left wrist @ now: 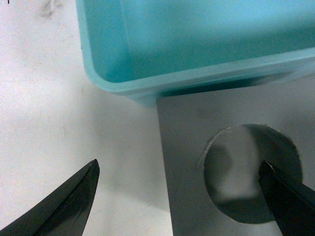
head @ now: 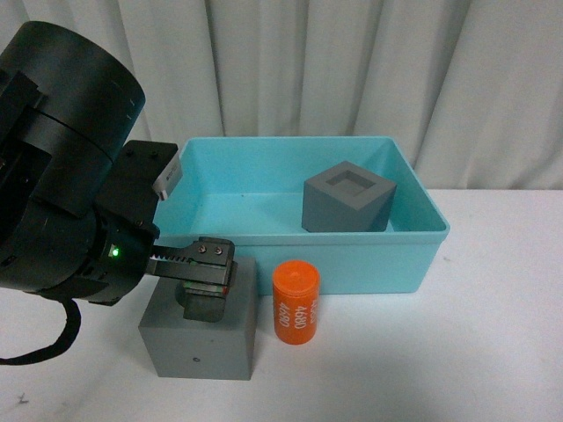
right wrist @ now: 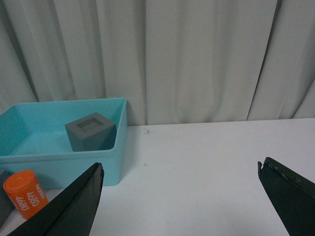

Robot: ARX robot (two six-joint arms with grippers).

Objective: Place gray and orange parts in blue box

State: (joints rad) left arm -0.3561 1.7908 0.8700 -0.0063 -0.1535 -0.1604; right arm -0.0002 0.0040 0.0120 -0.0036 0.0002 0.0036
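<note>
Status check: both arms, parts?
Left gripper open, one jaw inside round-recess cube. Right gripper open, empty. Square-recess cube in blue box; orange cylinder outside.

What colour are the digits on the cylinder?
White, on the orange cylinder; clearest in the front view.

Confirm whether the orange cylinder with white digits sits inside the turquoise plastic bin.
No, the cylinder stands on the table, in front of the bin.

box (head: 422, 251) on table (head: 457, 352), curtain (head: 352, 61) behind | cube with square recess (head: 347, 204) in box, right half | cube with round recess (head: 202, 338) before box's front wall, left end | cylinder (head: 296, 301) just right of it | left tool (left wrist: 179, 167) over that cube
</note>
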